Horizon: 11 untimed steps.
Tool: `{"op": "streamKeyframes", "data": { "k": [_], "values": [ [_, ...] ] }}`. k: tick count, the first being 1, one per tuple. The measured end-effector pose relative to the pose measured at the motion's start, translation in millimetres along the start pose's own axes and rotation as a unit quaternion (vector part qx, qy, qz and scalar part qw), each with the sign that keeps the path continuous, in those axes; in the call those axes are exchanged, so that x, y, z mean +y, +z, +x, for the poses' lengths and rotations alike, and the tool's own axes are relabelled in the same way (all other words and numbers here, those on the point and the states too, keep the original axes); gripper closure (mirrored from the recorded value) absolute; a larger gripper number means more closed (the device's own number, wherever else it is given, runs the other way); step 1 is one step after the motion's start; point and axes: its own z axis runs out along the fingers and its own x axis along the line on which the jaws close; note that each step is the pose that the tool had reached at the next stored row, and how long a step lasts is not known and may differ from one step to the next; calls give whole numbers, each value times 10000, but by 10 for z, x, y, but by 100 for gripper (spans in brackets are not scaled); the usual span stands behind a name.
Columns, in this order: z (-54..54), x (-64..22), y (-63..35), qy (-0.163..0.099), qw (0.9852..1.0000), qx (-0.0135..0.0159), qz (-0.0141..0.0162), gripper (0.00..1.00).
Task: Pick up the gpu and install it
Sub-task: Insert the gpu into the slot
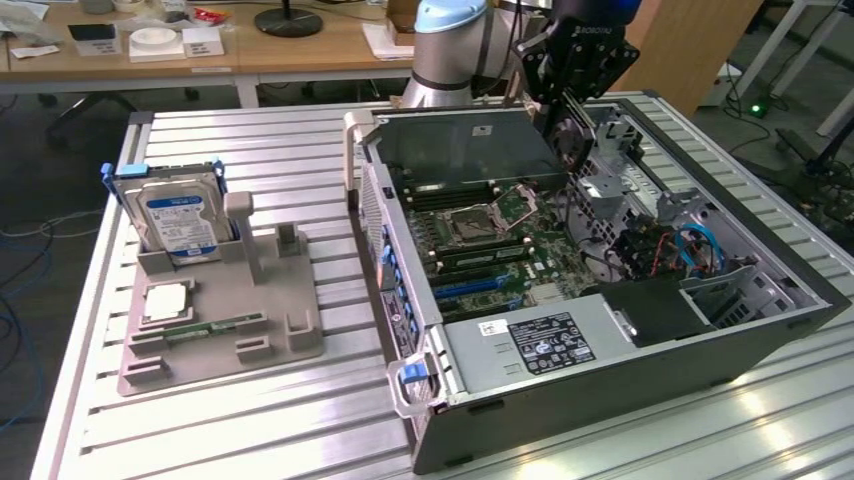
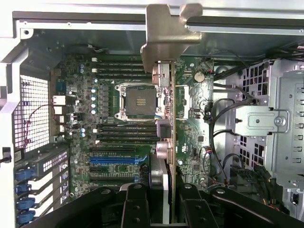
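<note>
The gripper (image 2: 164, 202) is clamped on the gpu (image 2: 167, 142). Its 2 black fingers (image 2: 135, 204) press the card's 2 faces, so the card shows edge-on between them. The card reaches away from the fingers, with its silver bracket (image 2: 168, 33) at the far end. In the exterior view the gripper (image 1: 574, 95) hangs above the open case (image 1: 747, 330), over the side away from the grey holder (image 1: 220, 330) and its hard drive (image 1: 174, 215), which stand well apart from the tool.

Beneath the held card lies the motherboard (image 2: 109, 95). The empty CPU socket (image 2: 137, 102) sits just to one side of the card's edge, and the 2 blue slots (image 2: 114, 161) are on that same side, nearer the fingers.

This looks like the carrying and lining-up stage, with nothing seated yet. How the card's contact edge sits against a slot cannot be told here. To do this well, I judge the grip should keep the card square and free of twist. The bracket should face the case's rear wall, and the black cables (image 2: 223, 123) on the card's other side should be given room.
</note>
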Motion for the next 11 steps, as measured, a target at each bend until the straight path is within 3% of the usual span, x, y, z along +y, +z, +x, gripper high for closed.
{"op": "streamKeyframes", "data": {
  "k": [4, 11],
  "values": [
    [0, 0, 0, -60, 10000, 1, -1, 72],
    [1, 0, 0, -398, 9992, 8, -3, 72]
  ]
}}
